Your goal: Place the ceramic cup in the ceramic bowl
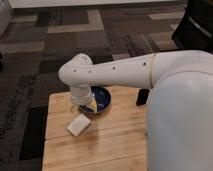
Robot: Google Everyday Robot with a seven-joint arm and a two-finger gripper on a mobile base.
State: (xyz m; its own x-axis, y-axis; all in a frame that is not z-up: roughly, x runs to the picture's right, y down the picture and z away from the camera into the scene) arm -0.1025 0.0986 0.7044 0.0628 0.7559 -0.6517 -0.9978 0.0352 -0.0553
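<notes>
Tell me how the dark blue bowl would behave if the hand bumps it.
The bowl looks glossy and rigid, so it would probably slide on the smooth wooden table rather than flex. Being shallow and wide, it seems unlikely to tip. The hand hangs over the bowl, mostly hidden under the arm, so contact is hard to judge.
</notes>
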